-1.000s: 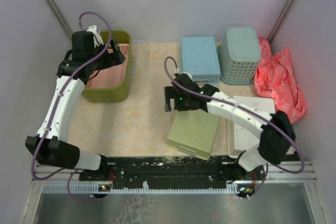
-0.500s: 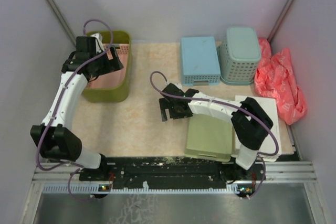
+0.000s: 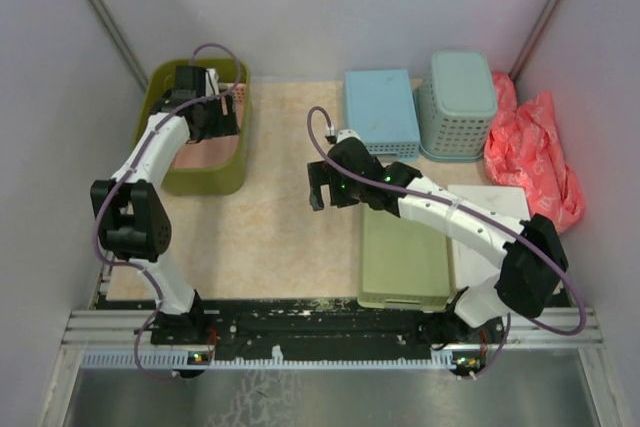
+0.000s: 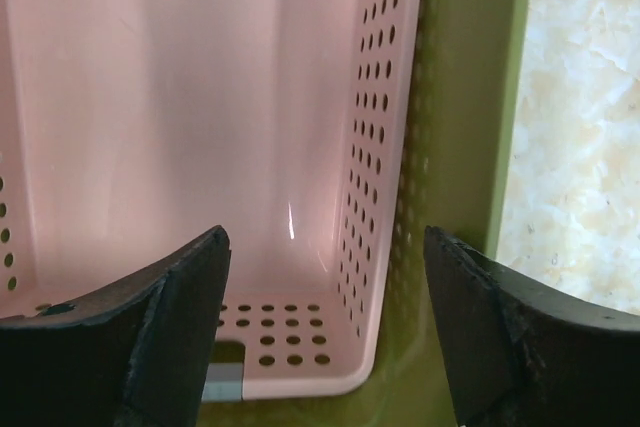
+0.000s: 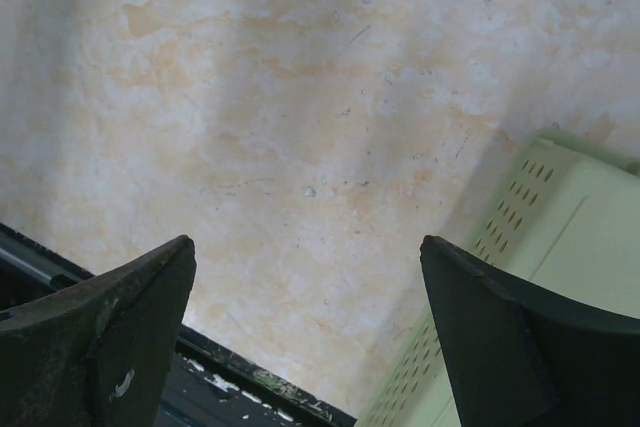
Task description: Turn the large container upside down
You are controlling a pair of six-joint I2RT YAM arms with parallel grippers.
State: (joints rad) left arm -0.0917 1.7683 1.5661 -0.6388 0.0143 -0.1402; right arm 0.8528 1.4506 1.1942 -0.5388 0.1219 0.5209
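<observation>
At the olive tub (image 3: 205, 179): left gripper (image 3: 222, 117) is hovering in its mouth, toward the far end, jaws standing spread and pinching nothing. The tub is sitting upright, mouth up. A pink basket (image 4: 200, 97) is lying nested inside it, directly beneath the gripper, open side up. From the wrist, the pink basket's holed side wall is running up between the two fingers (image 4: 180, 327), closer to the right-hand one. The tub's olive wall is showing just outside that finger, with the tabletop (image 4: 585, 127) beyond it. Cannot tell whether either finger is touching plastic.

Right gripper (image 3: 330, 195) is hanging over bare tabletop, well to the right of the tub, jaws spread wide and gripping nothing. A light-green tray (image 5: 570, 237) is lying bottom-up just beside its right-hand finger and running back under the forearm. Past the gripper, toward the back wall, a blue tray (image 3: 380, 112) and a teal basket (image 3: 458, 102) are sitting side by side.
</observation>
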